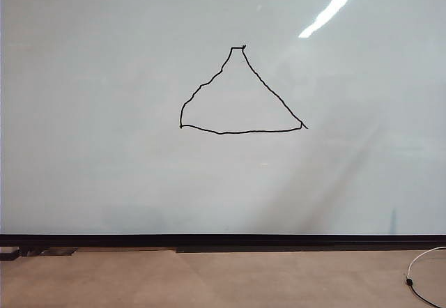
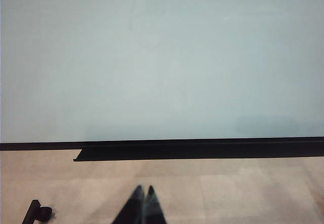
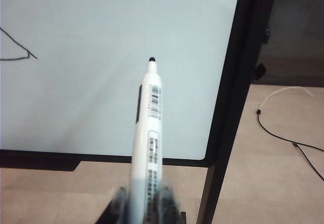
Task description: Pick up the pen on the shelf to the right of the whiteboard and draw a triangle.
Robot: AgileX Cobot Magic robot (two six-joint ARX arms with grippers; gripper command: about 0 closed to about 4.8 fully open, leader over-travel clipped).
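Fingers first: neither gripper shows in the exterior view, so nothing about them can be read there. That view is filled by the whiteboard (image 1: 97, 148), pale and glossy, with a bright streak of reflected light near its upper right. At the middle of the board stands the triangle (image 1: 240, 90), a thin black outline with a wavy left side, a short flat top and a small overshoot at its lower right corner. A black strip (image 1: 223, 240) runs along the board's bottom edge, and below it lies tan floor (image 1: 209, 280). A white cable (image 1: 421, 270) curls on the floor at the far right.

In the left wrist view, the left gripper (image 2: 144, 189) sits low and near the camera, its two dark fingertips pressed together with nothing between them. It hangs over the floor, well short of the board. Ahead of it the whiteboard is blank in this part, and a black shelf ledge (image 2: 197, 151) runs under its bottom edge. A small black bracket (image 2: 35, 213) lies on the floor to the left.

In the right wrist view, the right gripper (image 3: 144, 196) pinches the pen (image 3: 148, 138) by its lower barrel. The pen stands nearly upright, its dark tip pointing away toward the board's right part and not touching it. The triangle's lower right corner shows at the left edge. The board's black side frame (image 3: 230, 82) rises just right of the pen.
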